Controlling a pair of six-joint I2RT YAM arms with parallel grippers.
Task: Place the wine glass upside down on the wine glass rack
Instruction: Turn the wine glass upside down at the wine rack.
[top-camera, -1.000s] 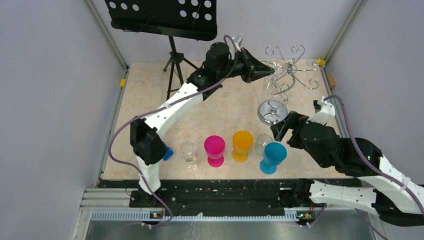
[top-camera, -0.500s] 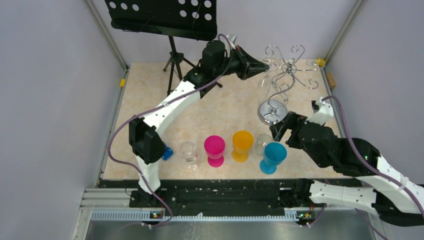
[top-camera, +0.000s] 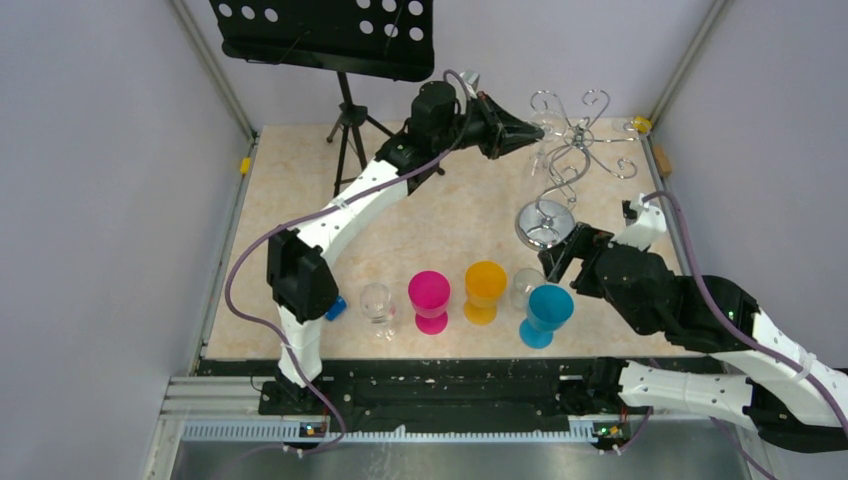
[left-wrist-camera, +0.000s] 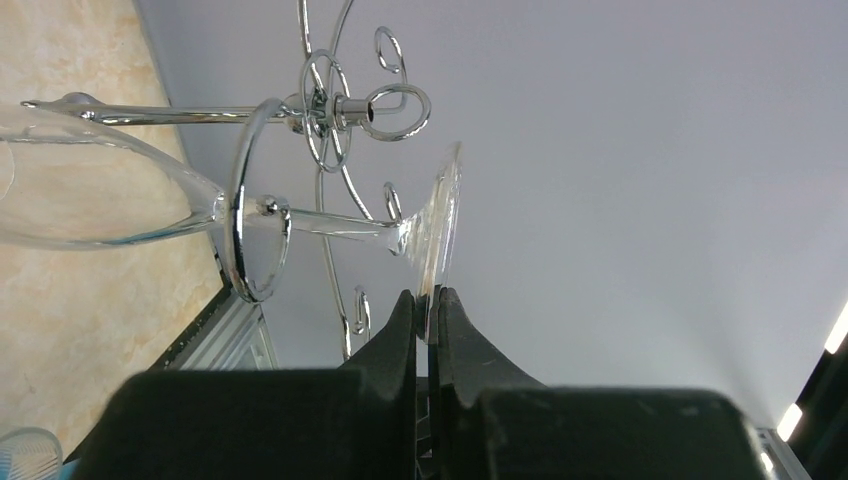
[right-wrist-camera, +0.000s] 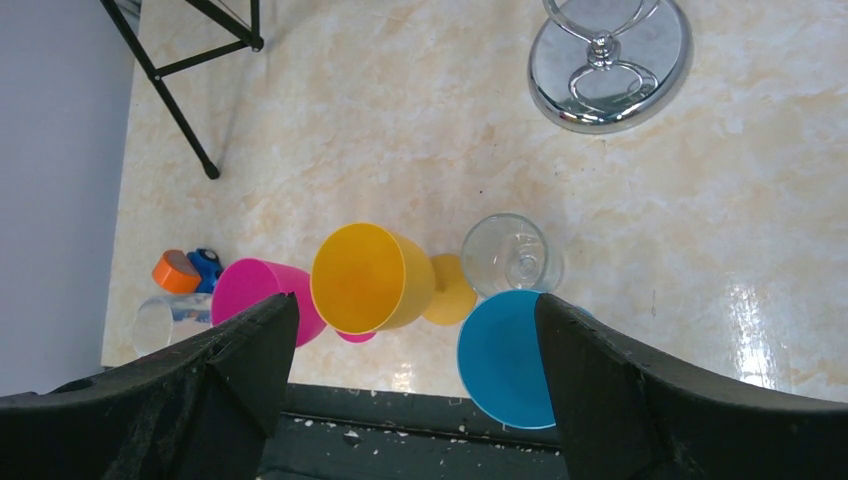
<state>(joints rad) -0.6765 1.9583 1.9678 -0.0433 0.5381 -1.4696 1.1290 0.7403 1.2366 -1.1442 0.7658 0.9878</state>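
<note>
currently listed: wine glass (left-wrist-camera: 110, 195), clear, up among the hook arms of the wine glass rack (left-wrist-camera: 330, 105), its stem crossing one curled loop. left gripper (left-wrist-camera: 428, 300): fingers pressed together on the rim of the glass's foot. right gripper (right-wrist-camera: 415, 300): jaws spread wide, holding nothing, hanging over a yellow cup (right-wrist-camera: 365, 275), a blue cup (right-wrist-camera: 505, 355) and a second clear glass (right-wrist-camera: 510, 255). pink cup (top-camera: 430, 293) beside the yellow one. black music stand (top-camera: 330, 35) at the far left.

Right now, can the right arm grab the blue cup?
Probably yes. The right gripper hangs open above the blue cup, with nothing between them. The clear glass and orange cup stand close beside it, so it looks tight.
</note>
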